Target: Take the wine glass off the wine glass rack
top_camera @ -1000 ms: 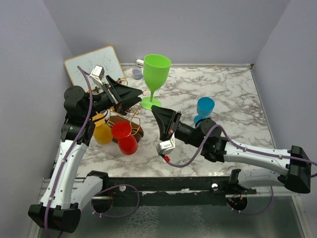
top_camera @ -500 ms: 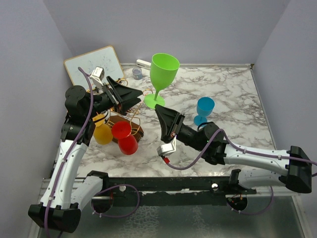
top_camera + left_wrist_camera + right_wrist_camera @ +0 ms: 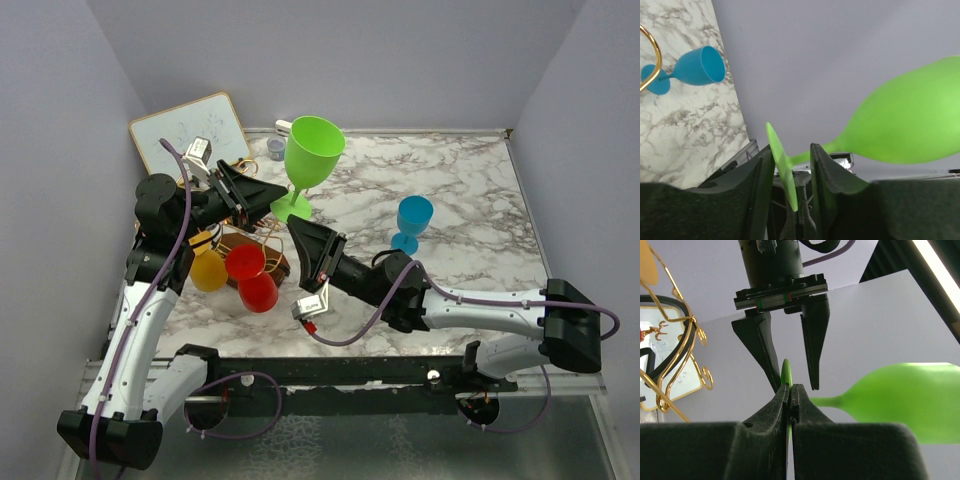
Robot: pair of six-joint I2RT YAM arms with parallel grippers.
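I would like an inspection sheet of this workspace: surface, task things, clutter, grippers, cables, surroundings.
Surface: marble table, no spill seen.
Job's things: green wine glass in the air, tilted, apart from the wine glass rack; red glass and yellow glass at the rack.
Clutter: blue glass upright on the table; whiteboard at back left; small items by the back wall, too small to name.
Grippers: right gripper shut on the green glass's foot; left gripper open, fingers either side of that foot.
Cables: purple cables along both arms, no snag seen.
Surroundings: plain walls; a lit strip and dark frame overhead.
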